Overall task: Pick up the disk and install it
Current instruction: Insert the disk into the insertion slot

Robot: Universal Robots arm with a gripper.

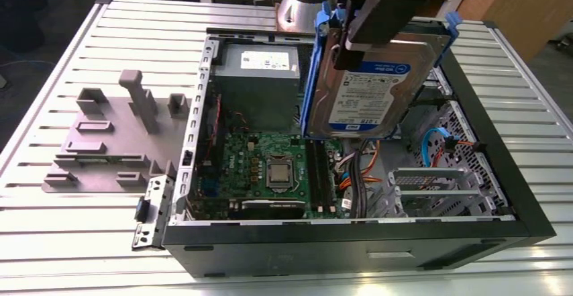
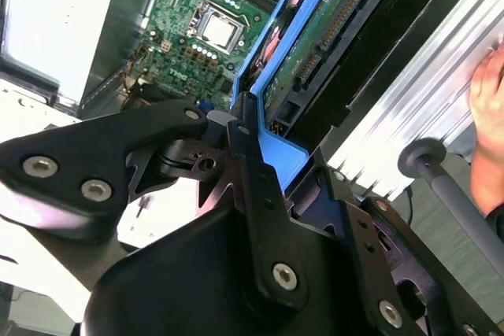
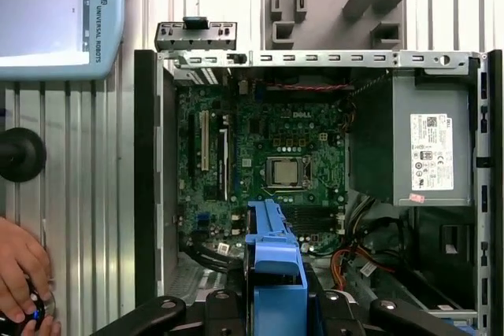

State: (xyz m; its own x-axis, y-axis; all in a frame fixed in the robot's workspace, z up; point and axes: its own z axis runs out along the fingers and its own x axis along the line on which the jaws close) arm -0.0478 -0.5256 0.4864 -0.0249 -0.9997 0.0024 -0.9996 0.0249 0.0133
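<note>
The disk, a silver hard drive with a white-and-blue label in a blue carrier frame, hangs upright above the open computer case. It is over the case's far right part in the exterior view. My gripper is shut on the disk's upper end from above. In the second wrist view the black fingers clamp the blue frame, and the drive is seen edge-on. The first wrist view looks down past the blue frame into the case.
Inside the case lie the green motherboard, a grey power supply and a metal drive cage with cables. A grey fixture plate sits at the exterior view's left. A person's hand and a pendant are beside the case.
</note>
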